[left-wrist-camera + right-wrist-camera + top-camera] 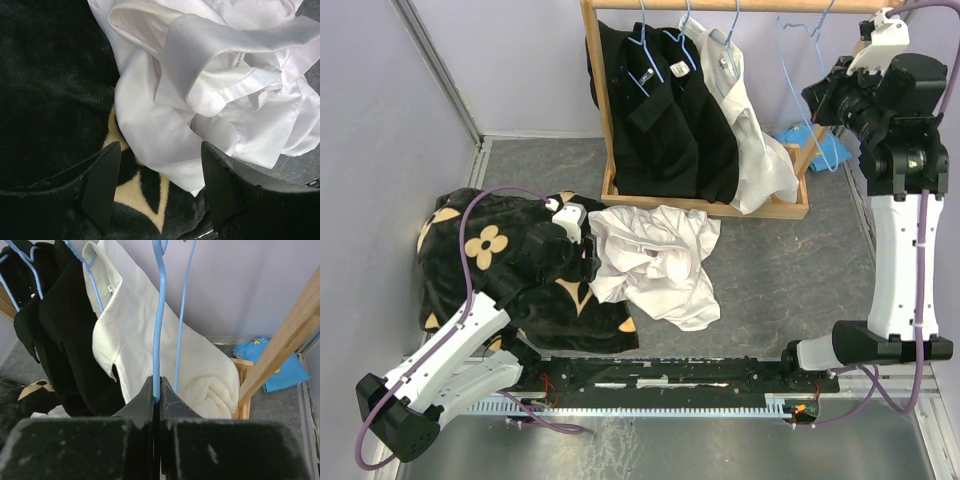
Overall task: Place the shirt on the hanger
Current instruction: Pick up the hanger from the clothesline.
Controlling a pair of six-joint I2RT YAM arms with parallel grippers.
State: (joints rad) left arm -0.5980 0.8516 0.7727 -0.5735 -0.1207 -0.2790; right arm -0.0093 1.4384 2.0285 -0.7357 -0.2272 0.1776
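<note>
At two o'clock, the right gripper (159, 389) was clamped on the hanger (160, 330), probably to unhook it. The left gripper (161, 167), jaws apart, hovered at the shirt's (150, 125) nine-o'clock edge, ready to pinch.

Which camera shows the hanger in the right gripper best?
The right wrist view. There the hanger runs up mid-frame, its light-blue wire pinched between the fingers of the shut right gripper. The top view shows only thin, faint wire beside that gripper. The left wrist view shows none of it.
</note>
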